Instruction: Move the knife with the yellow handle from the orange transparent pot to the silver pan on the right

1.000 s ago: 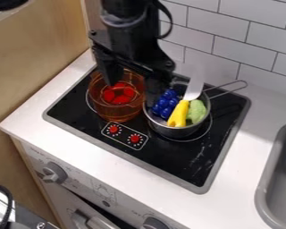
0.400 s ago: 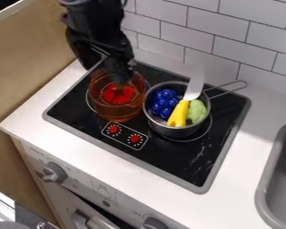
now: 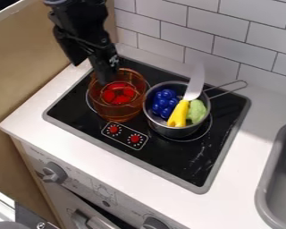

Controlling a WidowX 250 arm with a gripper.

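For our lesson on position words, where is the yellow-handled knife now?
In the camera view, the yellow-handled knife leans in the metal saucepan, between the blue grapes and the green toy food, right of the amber pot.

Steel pan (image 3: 168, 130): I see blue grapes (image 3: 164, 103), a yellow-handled knife (image 3: 180, 113) and a green piece (image 3: 196, 111) in it.
Cooktop (image 3: 196, 154): black, under the pan.
Counter (image 3: 136, 176): white, around the cooktop.
Sink (image 3: 265, 183): grey, at my view's right edge.
Wall (image 3: 229, 38): white tiles.
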